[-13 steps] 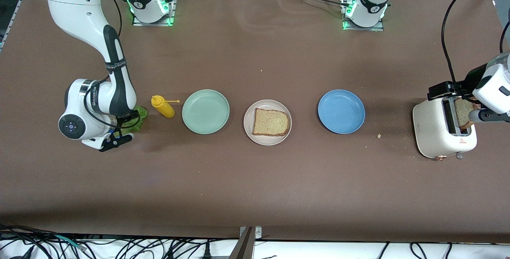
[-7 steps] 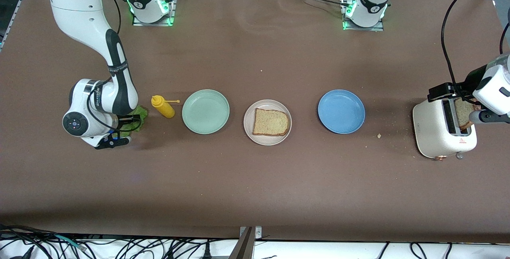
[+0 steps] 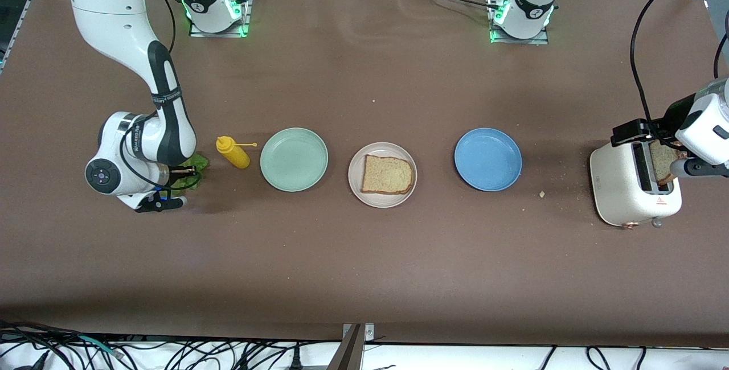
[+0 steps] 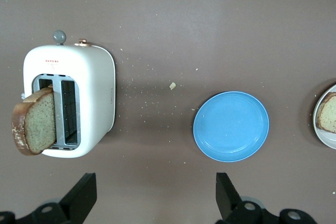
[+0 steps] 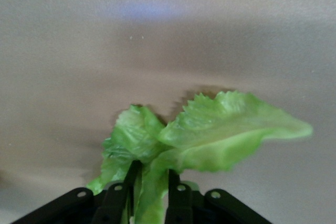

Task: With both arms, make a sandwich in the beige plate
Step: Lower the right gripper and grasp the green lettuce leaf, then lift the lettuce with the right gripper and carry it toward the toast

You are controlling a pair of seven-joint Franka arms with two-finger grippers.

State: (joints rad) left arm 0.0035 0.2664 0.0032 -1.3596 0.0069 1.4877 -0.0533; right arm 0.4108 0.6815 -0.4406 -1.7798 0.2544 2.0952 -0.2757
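Observation:
The beige plate (image 3: 356,185) sits mid-table with one brown bread slice (image 3: 387,175) lying flat on it. My right gripper (image 3: 176,179) is low at the right arm's end of the table, shut on a ruffled green lettuce leaf (image 3: 192,166). In the right wrist view its fingers (image 5: 127,179) pinch the lettuce leaf (image 5: 210,135) at its stem end. A second bread slice (image 3: 662,160) stands tilted in a slot of the white toaster (image 3: 618,188). My left gripper (image 4: 156,190) hangs open above the table beside the toaster (image 4: 94,93), holding nothing.
A mint-green plate (image 3: 294,159) and a yellow squeeze bottle (image 3: 232,152) stand between the lettuce and the beige plate. A blue plate (image 3: 487,159) lies between the beige plate and the toaster. Crumbs dot the table near the toaster.
My right gripper has closed its fingers on the lettuce leaf and shifted slightly toward the table's end. The left arm has not moved.

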